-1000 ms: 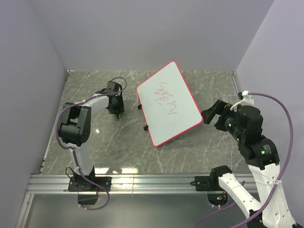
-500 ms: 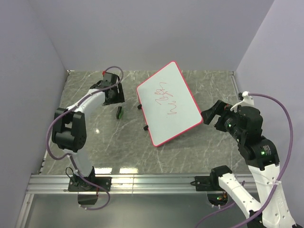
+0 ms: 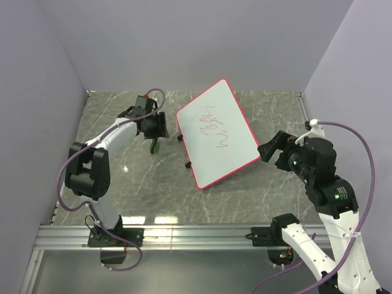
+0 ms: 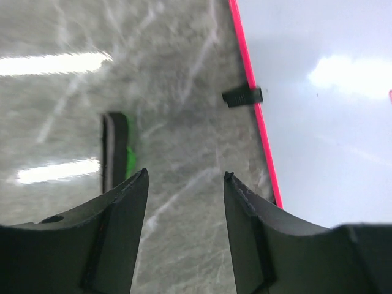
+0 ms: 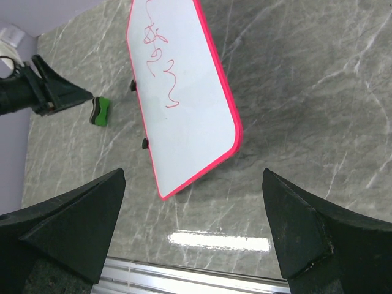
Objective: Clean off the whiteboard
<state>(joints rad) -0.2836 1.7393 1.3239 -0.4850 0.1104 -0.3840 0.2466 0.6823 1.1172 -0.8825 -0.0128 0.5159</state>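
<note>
Nearest, the right gripper [image 5: 193, 173] gapes wide, empty, beside the whiteboard [image 3: 211, 162], which lies unpinned on the worktop [image 3: 257, 190], red scribbles [image 3: 212, 127] intact; wiping could shove it. Farther, the left gripper [image 4: 184, 177], parted and empty, sits off the eraser [image 4: 116, 150]: closing here would miss or topple it.

The left arm [image 3: 113, 131] and right arm [image 3: 318, 168] have white tubes, chunky black joints and looping purple cables [image 3: 371, 153].
</note>
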